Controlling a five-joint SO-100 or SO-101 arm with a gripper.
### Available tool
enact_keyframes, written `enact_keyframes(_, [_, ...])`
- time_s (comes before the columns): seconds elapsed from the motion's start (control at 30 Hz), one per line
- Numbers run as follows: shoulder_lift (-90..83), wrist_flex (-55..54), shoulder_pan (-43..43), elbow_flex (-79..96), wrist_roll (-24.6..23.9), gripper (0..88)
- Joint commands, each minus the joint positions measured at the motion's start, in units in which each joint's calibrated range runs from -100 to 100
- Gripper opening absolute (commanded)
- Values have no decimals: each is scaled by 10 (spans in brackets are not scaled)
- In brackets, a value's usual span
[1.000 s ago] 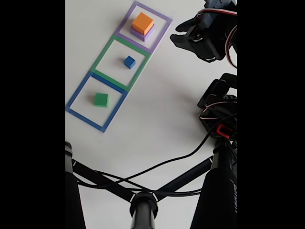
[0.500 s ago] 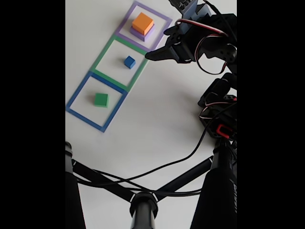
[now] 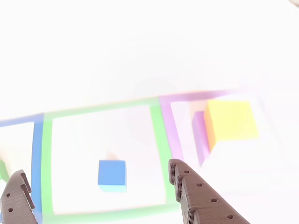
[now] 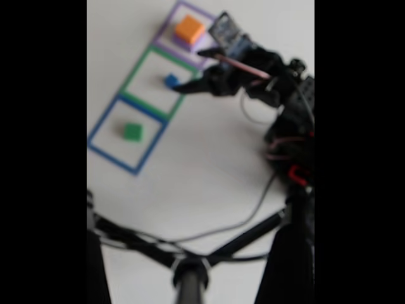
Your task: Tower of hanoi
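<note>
On a pale, smooth counter (image 4: 209,171), the gripper (image 3: 96,184) hangs wide apart and empty, its ridged brown fingers (image 3: 201,200) flanking a matte blue cube (image 3: 112,175) inside the green strip square (image 3: 159,140). Beside it, an orange cube (image 4: 189,28) tops a purple cube (image 3: 200,135); the green cube (image 4: 132,131) sits in the blue square (image 4: 101,123).

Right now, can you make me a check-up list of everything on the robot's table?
Surface: white table, three taped squares in a row.
Job's things: orange cube on purple cube in purple square; blue cube in green square; green cube in blue square.
Clutter: nothing seen.
Hand: hand open, reaching at the blue cube, empty.
Cables: black cable across the table.
Surroundings: black stand in front; picture blurred.
</note>
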Motion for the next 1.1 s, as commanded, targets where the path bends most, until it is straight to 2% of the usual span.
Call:
enact_keyframes(0.0, [23, -89, -11, 33, 0, 360])
enact_keyframes(0.23, [130, -250, -3, 82, 0, 370])
enact_keyframes(0.73, [319, -443, -15, 72, 0, 378])
enact_keyframes(1.07, [518, -628, -15, 45, 0, 367])
